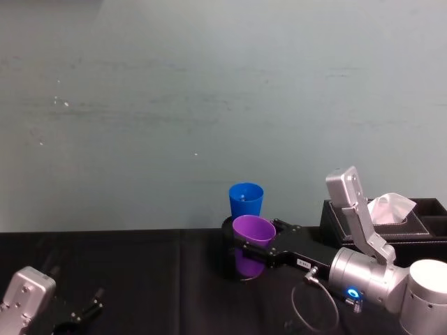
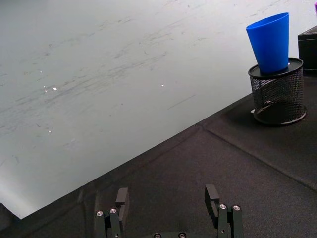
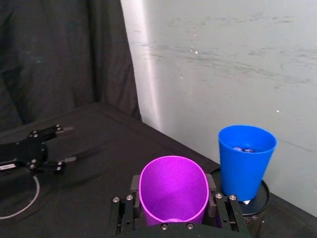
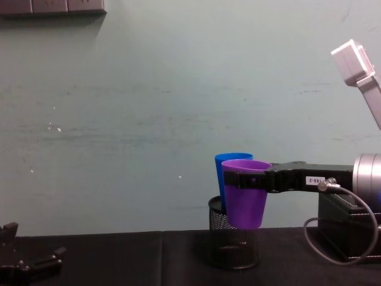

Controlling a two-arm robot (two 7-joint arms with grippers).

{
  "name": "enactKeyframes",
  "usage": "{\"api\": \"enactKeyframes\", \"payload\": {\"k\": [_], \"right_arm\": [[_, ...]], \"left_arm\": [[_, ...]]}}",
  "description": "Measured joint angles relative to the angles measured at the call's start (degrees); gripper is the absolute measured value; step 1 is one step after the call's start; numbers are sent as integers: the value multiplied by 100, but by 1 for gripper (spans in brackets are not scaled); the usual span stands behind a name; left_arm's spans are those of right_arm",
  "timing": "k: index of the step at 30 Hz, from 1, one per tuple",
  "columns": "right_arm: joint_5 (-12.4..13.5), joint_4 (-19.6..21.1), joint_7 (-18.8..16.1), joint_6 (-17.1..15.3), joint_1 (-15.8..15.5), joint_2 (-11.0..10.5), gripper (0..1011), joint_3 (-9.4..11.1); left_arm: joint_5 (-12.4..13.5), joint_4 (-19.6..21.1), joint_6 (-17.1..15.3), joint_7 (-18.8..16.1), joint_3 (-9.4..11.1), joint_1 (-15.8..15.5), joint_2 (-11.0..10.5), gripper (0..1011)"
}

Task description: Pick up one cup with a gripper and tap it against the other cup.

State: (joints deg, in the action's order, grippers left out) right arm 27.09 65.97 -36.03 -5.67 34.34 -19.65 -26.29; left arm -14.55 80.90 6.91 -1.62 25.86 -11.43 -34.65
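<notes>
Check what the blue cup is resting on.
The blue cup stands upright with its base on the flat top of an upturned black wire-mesh pen holder, which sits on the black tablecloth.

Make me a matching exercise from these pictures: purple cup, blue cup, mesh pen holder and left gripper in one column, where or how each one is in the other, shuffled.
1. purple plastic tumbler
2. blue plastic tumbler
3. black wire-mesh pen holder
4. left gripper

A. stands on the black tablecloth
B. open, low at the robot's left
C. clamped in the right gripper, in the air
D. stands on the upturned pen holder

Pairs: 1-C, 2-D, 3-A, 4-B
</notes>
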Motion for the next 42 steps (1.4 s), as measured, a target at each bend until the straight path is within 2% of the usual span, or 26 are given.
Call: {"api": "enactKeyframes", "payload": {"k": [8, 11, 21, 31, 42], "right_arm": [[32, 457, -5, 102, -290, -252, 733, -119], [72, 588, -27, 276, -464, -355, 733, -134], [115, 653, -219, 756, -775, -500, 733, -223], [40, 238, -499, 1247, -828, -502, 733, -330], [-42, -319, -735, 1519, -716, -344, 733, -427]], "left_arm": [[0, 0, 0, 0, 0, 0, 0, 1000], [0, 0, 0, 0, 0, 0, 0, 1000], [0, 0, 0, 0, 0, 0, 0, 1000], [0, 0, 0, 0, 0, 0, 0, 1000], [0, 0, 0, 0, 0, 0, 0, 1000]]}}
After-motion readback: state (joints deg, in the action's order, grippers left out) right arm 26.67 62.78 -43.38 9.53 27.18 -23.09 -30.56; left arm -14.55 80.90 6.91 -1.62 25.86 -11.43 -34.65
